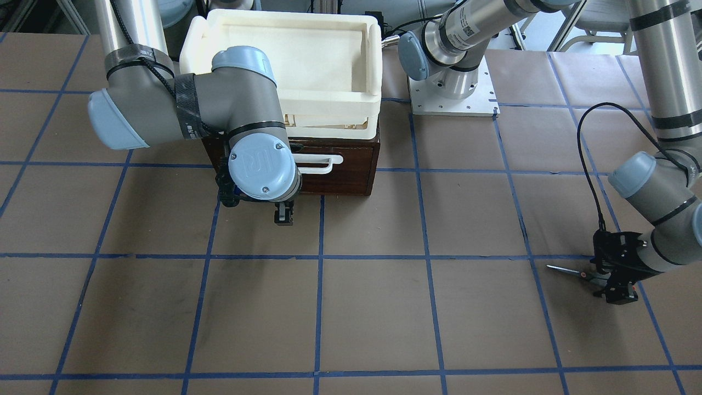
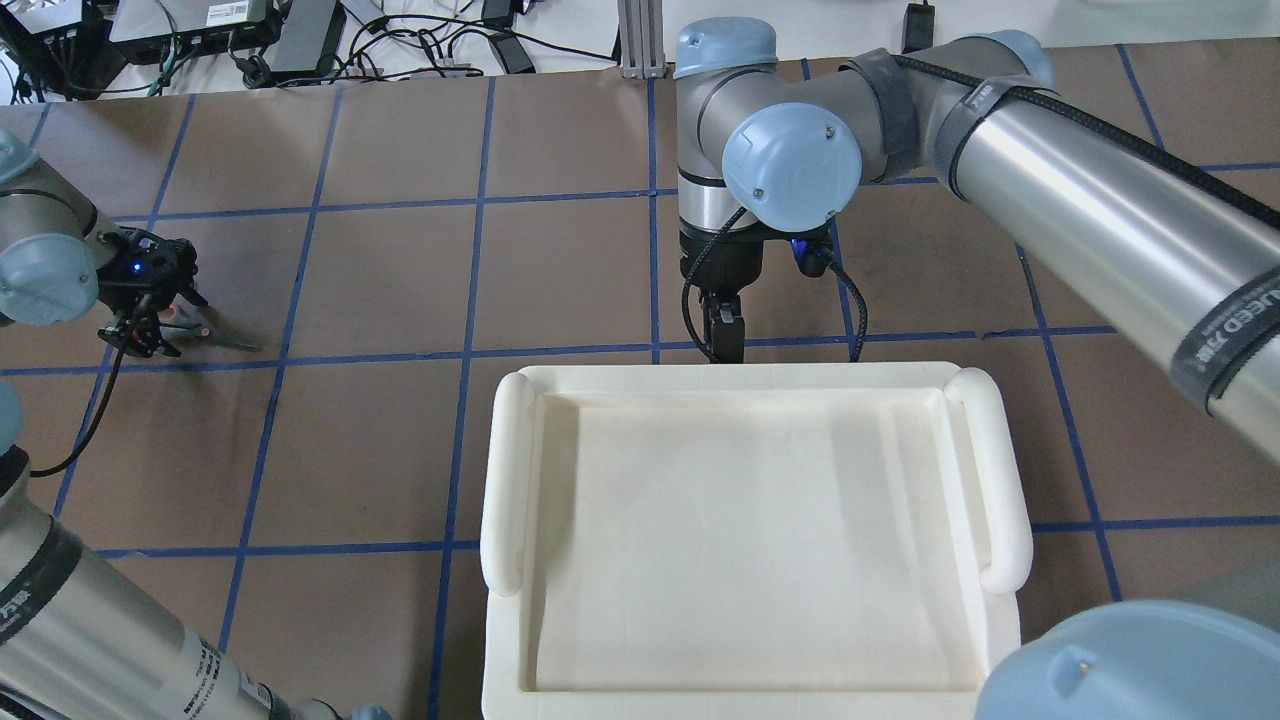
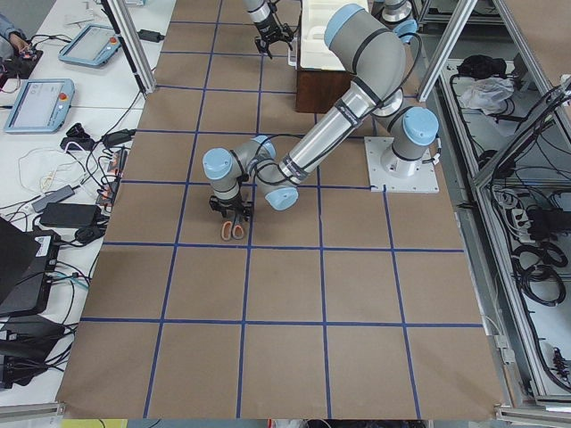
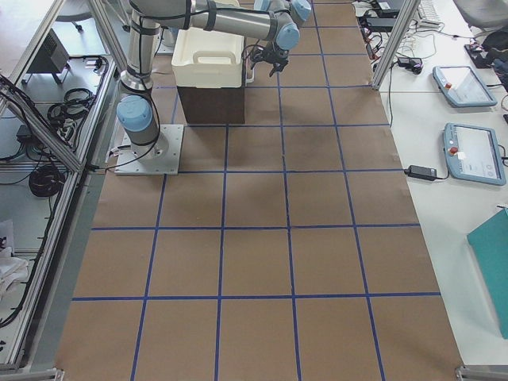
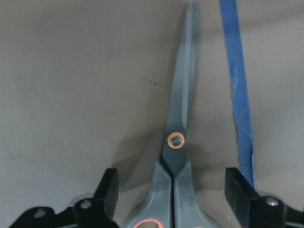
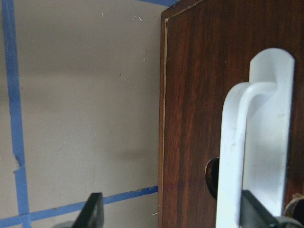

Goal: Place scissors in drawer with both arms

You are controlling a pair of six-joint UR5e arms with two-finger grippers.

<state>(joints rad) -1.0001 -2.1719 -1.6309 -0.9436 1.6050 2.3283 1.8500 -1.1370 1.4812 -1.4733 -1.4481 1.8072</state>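
Grey-handled scissors (image 5: 178, 142) lie flat on the desk (image 1: 373, 307) with their blades closed. They are just beside a blue tape line (image 5: 237, 85) and well apart from the drawer (image 1: 351, 170). The left hand (image 5: 173, 190) hangs low over them, spread wide, one finger on either side of the handles and clear of both. The drawer sits under a white tray (image 1: 197, 38), and its front looks pushed in. The right hand (image 6: 173, 211) is at the drawer front, also spread wide. The white handle (image 6: 237, 142) is between its fingers, close to one; I cannot tell if they touch.
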